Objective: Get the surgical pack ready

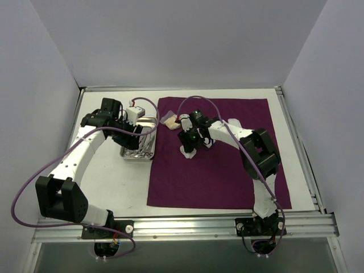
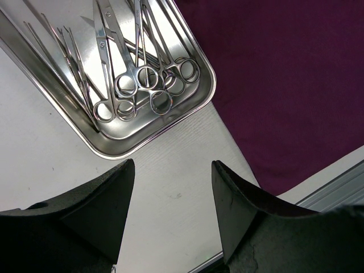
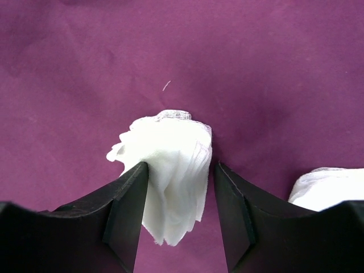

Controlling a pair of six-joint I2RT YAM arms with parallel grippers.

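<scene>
The right gripper is closing around a small crumpled white gauze pad on the large dark purple cloth, a second white gauze pad lying near it on that cloth. The left gripper hangs with fingers spread above the white table, just beside the small rectangular steel tray holding thin metal scissor-like instruments. The step looks like laying out gauze: pinch and lift the pad, then lower until it touches the cloth, beside its neighbour and not on it, release gently, then rise straight so the weave does not snag.
</scene>
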